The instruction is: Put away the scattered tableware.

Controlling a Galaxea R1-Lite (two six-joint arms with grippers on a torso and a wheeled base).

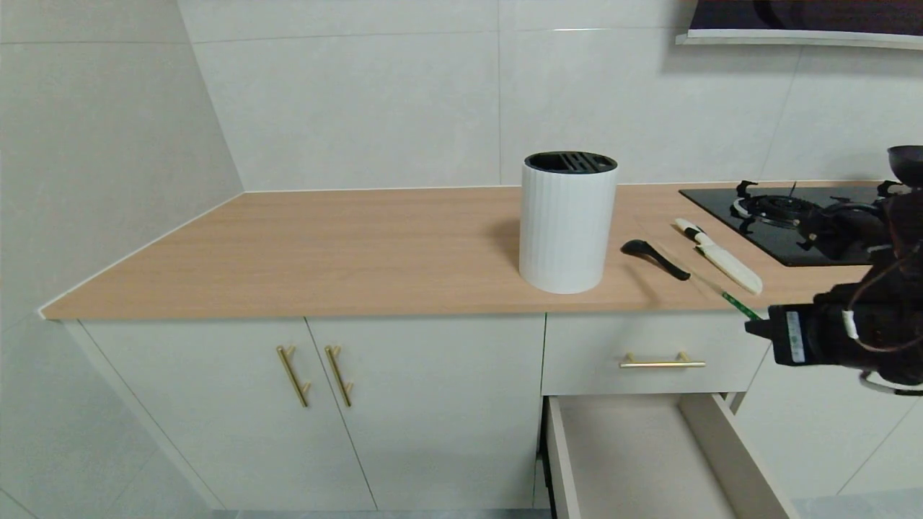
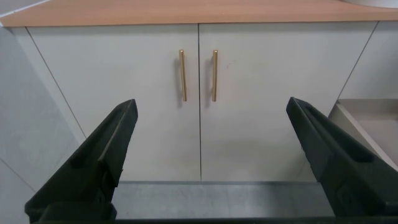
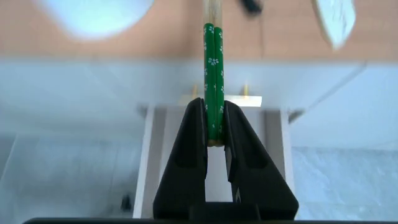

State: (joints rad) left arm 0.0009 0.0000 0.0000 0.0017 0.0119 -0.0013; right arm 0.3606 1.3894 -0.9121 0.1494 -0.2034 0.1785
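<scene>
While my right pincer squeezes tight on the green ends of the chopsticks, their pale tips reach over the front edge of the wooden counter. They point between the black spoon and the white knife. Those two lie flat on the counter, near the tall white holder with slots on top. Under the counter, a drawer is pulled out. My left pincer is spread wide with nothing in it, low down in front of two cupboard doors with gold handles.
</scene>
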